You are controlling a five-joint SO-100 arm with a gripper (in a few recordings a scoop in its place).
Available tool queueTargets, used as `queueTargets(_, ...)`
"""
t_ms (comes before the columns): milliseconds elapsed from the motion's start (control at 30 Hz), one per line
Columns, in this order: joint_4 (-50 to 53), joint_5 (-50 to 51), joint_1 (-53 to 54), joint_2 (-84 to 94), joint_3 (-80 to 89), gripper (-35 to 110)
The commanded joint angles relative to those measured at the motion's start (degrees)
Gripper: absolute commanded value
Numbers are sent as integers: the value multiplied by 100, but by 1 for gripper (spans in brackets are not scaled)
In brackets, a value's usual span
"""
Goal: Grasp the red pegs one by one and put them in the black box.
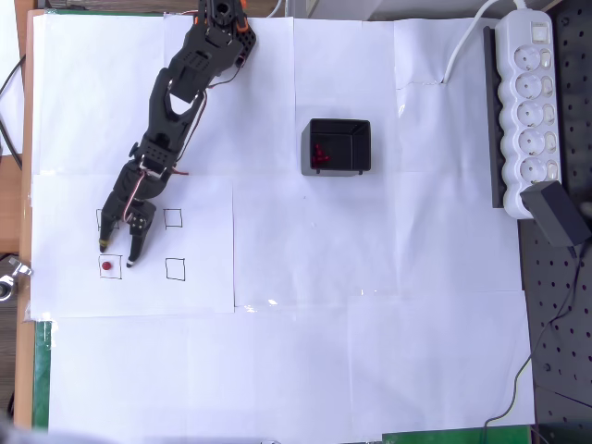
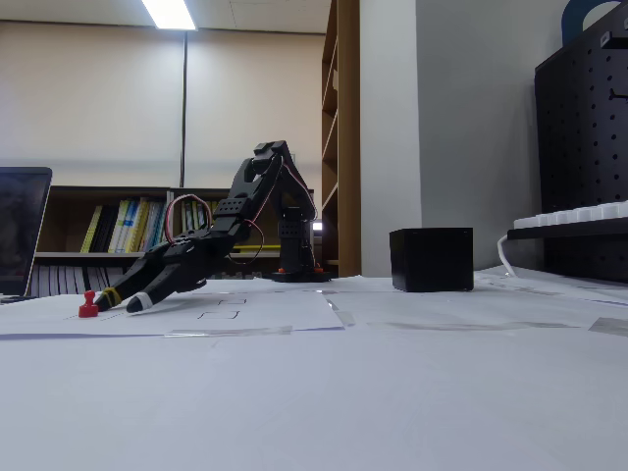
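Observation:
One red peg [image 1: 107, 266] stands on the white paper inside a drawn square at the left; in the fixed view the red peg [image 2: 88, 307] stands upright just left of the fingertips. My black gripper [image 1: 118, 253] hangs low over it, open, with one fingertip on each side just behind the peg and nothing held; the gripper [image 2: 118, 301] nearly touches the paper in the fixed view. The black box [image 1: 337, 147] sits right of centre with red pegs [image 1: 320, 155] lying in its left part. From the side the black box [image 2: 431, 259] hides its contents.
Three more drawn squares [image 1: 175, 268] on the paper around the gripper hold nothing. A white power strip [image 1: 528, 102] and a black adapter [image 1: 556, 213] lie along the right edge. A laptop [image 2: 22, 232] stands at the far left in the fixed view.

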Motion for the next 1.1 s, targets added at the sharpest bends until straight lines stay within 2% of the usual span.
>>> queueTargets(0, 255, -97, 62, 79, 791, 22)
queueTargets(467, 448, 26, 35, 466, 1362, 21)
queueTargets(1067, 466, 26, -26, 527, 1459, 10)
